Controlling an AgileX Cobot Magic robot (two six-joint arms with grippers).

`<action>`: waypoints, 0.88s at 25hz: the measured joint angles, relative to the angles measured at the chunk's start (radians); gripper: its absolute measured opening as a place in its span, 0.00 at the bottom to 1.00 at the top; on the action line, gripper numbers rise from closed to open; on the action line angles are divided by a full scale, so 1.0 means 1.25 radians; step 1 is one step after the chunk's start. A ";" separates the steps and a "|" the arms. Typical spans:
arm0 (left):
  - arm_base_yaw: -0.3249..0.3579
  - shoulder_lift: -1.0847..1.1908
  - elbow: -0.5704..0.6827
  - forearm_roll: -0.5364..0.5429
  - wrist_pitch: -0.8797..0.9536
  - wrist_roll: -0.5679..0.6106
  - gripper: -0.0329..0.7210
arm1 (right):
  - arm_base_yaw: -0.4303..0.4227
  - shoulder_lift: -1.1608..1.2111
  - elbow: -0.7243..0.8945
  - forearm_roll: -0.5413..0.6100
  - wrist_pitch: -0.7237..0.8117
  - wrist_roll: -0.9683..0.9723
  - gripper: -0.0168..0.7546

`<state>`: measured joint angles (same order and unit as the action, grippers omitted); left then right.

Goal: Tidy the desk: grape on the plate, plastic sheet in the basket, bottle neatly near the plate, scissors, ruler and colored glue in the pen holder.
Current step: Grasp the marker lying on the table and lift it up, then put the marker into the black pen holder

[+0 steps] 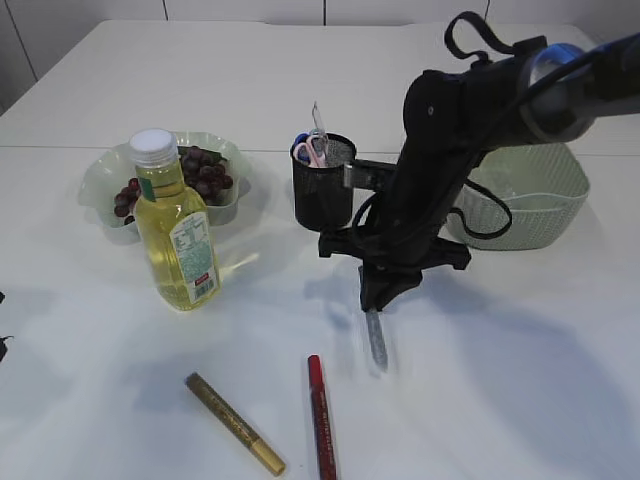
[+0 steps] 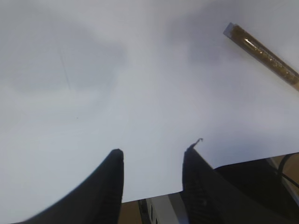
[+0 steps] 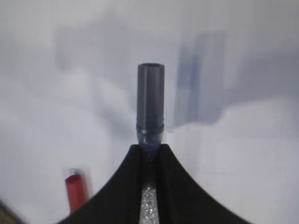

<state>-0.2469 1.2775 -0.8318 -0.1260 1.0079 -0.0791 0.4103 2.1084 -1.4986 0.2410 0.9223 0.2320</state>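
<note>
We saw a light green plate (image 1: 100, 180) with wavy sides near the back left of the white table (image 1: 520, 380), and a bunch of dark red grapes (image 1: 200, 172) lay in it. Just in front of the plate stood a bottle (image 1: 175, 235) of yellow liquid with a white cap, upright and touching nothing else that we could tell. A black mesh pen holder (image 1: 322, 190) stood near the middle of the table, and out of its top poked the blue and pink handles of scissors (image 1: 306, 148) and a thin clear ruler (image 1: 318, 122). A pale green basket (image 1: 545, 205) sat toward the right edge; we could not see what was inside it. The right gripper (image 1: 385, 285) hung over the middle of the table, just in front of the pen holder, and its black fingers (image 3: 175, 177) were squeezed tight on a silver glitter glue stick (image 1: 377, 338). The glue stick was about level, and its dark gray cap stuck out past the fingertips, above the table. Two more glue sticks lay flat near the front edge: a gold one (image 1: 235, 423) and a red one (image 1: 321, 418), a little apart from each other. The left gripper (image 2: 153, 156) was at the front left edge of the table, partly open and holding nothing, with the gold stick some way off from it.
</note>
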 joint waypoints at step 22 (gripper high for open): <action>0.000 0.000 0.000 0.000 0.002 0.000 0.45 | -0.231 -0.059 -0.131 0.882 -0.041 -0.872 0.12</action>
<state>-0.2469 1.2775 -0.8318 -0.1260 1.0098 -0.0791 0.1222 2.0341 -1.6625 1.3434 0.8711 -0.8584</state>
